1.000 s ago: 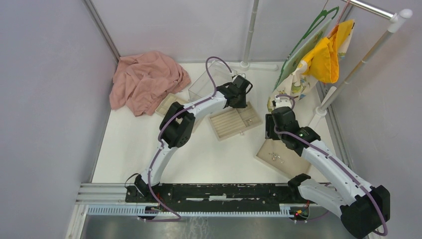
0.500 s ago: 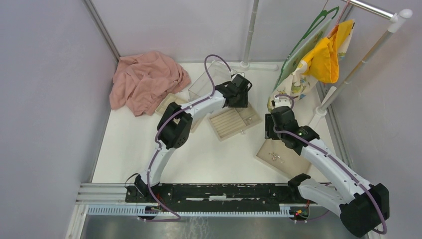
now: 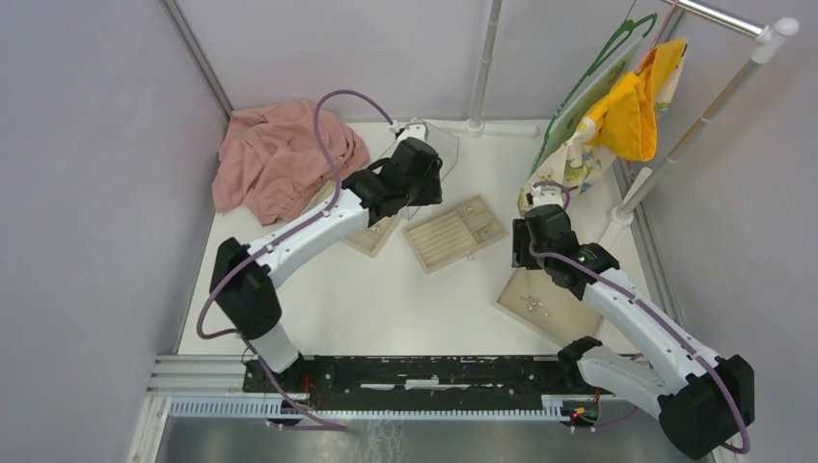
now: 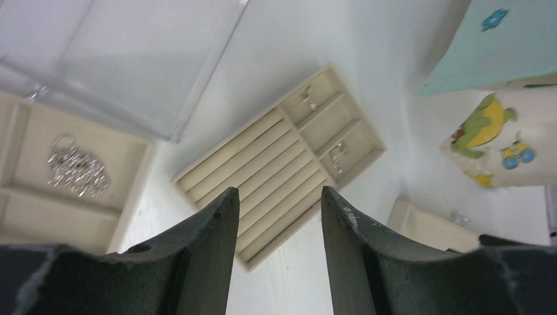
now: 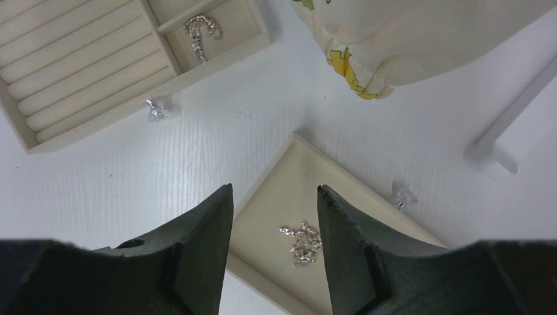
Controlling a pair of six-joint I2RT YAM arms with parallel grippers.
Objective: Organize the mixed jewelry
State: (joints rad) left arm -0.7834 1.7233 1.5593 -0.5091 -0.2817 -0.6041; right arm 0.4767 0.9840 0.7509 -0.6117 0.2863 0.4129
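Observation:
Small silver jewelry lies in several places. A tangled clump [image 5: 302, 243] sits in a flat beige tray [image 5: 289, 177], right under my right gripper [image 5: 274, 191], which is open and empty above it. A chain piece [image 5: 200, 29] lies in a compartment of the slotted beige tray [image 3: 455, 232]. One clear knob is fixed to the side of that tray, and another [image 5: 402, 195] to the side of the flat tray. My left gripper [image 4: 279, 193] is open and empty, high above the slotted tray [image 4: 263, 177]. A larger silver cluster [image 4: 75, 169] lies in a third beige tray [image 4: 20, 216] at left.
A clear plastic box [image 3: 424, 154] stands at the back beside my left gripper [image 3: 422, 178]. A pink cloth [image 3: 280, 154] lies at the back left. A printed fabric bag [image 3: 569, 154] and a yellow cloth [image 3: 637, 106] hang from a rack at right.
My left arm has swung left and back, from over the slotted tray's far corner to near the clear box. The right arm has hardly moved.

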